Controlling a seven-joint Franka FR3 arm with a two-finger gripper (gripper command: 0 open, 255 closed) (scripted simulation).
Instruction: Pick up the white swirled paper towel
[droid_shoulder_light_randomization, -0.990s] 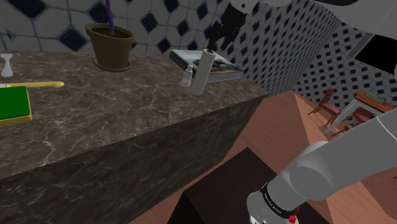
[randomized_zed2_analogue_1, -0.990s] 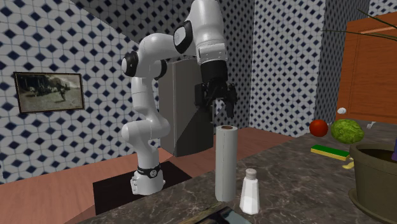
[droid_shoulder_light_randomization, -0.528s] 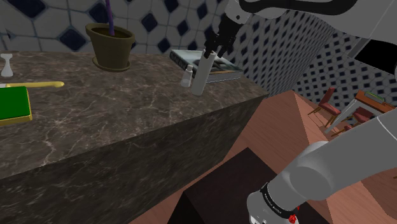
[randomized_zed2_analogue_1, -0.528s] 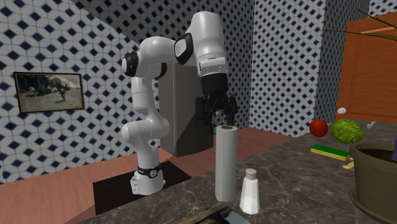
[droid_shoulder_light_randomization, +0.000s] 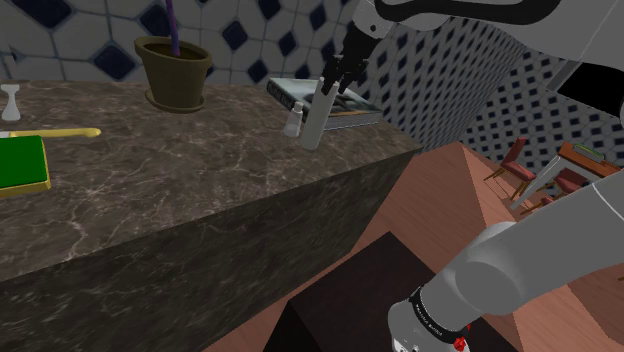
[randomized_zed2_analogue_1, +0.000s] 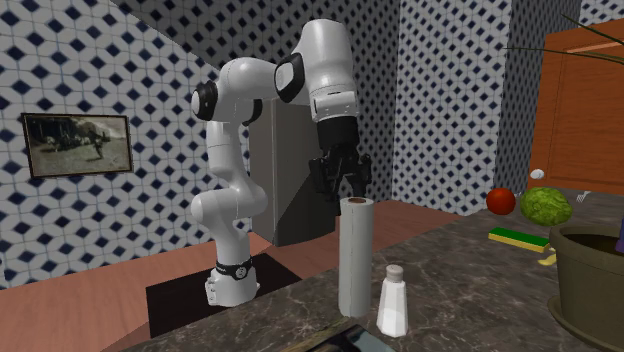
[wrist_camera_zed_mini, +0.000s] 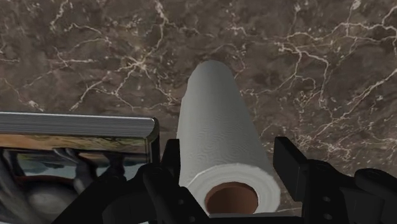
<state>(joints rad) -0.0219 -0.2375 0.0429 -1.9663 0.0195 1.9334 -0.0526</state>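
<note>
The gripper (wrist_camera_zed_mini: 228, 156) straddles the top of the upright roll (wrist_camera_zed_mini: 216, 108) on the counter (wrist_camera_zed_mini: 95, 51). The jaws are open, one on each side of the roll, not yet clamping it. Approach appears complete; closing and lifting are left.

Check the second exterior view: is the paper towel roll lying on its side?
No, the paper towel roll stands upright on the marble counter, beside the shaker.

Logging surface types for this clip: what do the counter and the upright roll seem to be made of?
The counter looks like smooth dark stone, probably marble, going by its pale veins. The roll looks like soft matte white paper, faintly textured, wound on a brown core, likely cardboard.
</note>
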